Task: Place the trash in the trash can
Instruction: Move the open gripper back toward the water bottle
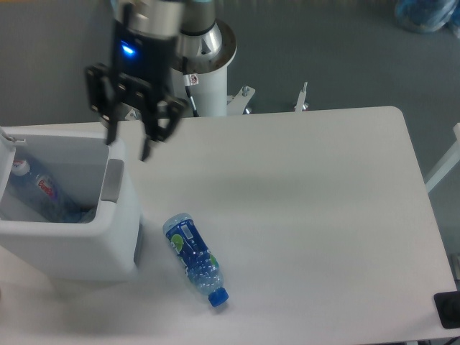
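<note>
Empty and spread apart, my gripper hangs over the right rim of the bin, its two dark fingers pointing down with nothing between them. Just below and to my left the bin stands open at the table's left edge, white and boxy with a grey panel on its near inner wall; a bottle with a red-and-white label lies inside, and I cannot make out the bag in there from this angle.

What remains for me, I judge, is the small bottle, lying on its side on the table just right of the bin, blue cap pointing toward the front edge and the base toward the bin. It is clear plastic with a blue label, thin-walled by the look of it and free to roll. To take it well I should come straight down over the labelled middle, turn my fingers across its long axis, and close gently so it neither squirts out nor crushes.
</note>
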